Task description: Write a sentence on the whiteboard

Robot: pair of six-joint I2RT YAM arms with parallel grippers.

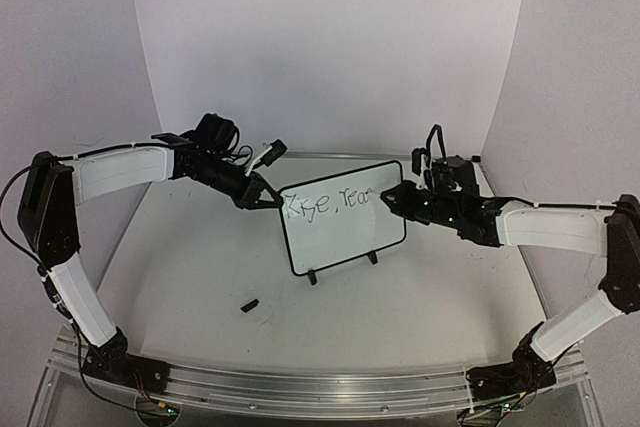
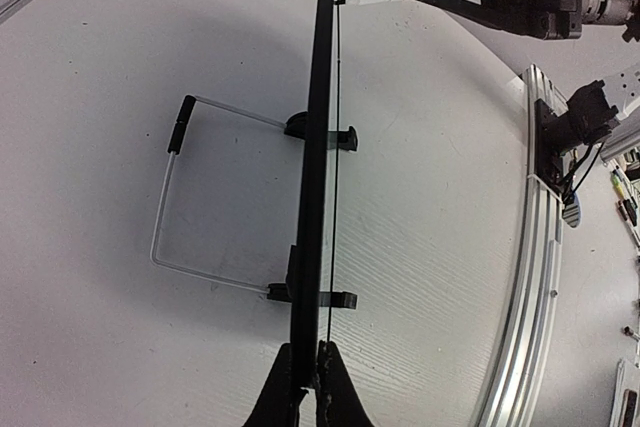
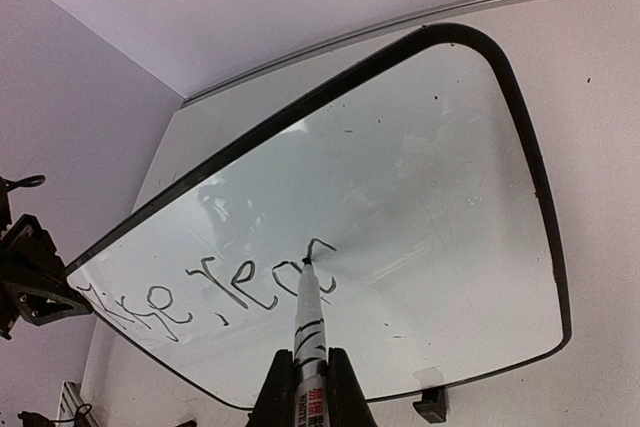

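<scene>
**Whiteboard (image 1: 345, 232) upright at mid-table, both grippers engaged.**
Nearest the arm bases, a small black piece (image 1: 250, 303) lies on the table (image 1: 430, 312), in front of the board. The board stands on its feet. The left gripper (image 1: 270, 201) is clamped tight on its upper left corner. The right gripper (image 3: 308, 387) is closed around a marker (image 3: 306, 317), whose tip touches the end of the sentence (image 3: 215, 292), legible as roughly "Rise, reac".

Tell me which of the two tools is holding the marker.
The right tool: it grips the marker, tip against the whiteboard. The left tool holds no marker and only clamps the board's edge.
</scene>
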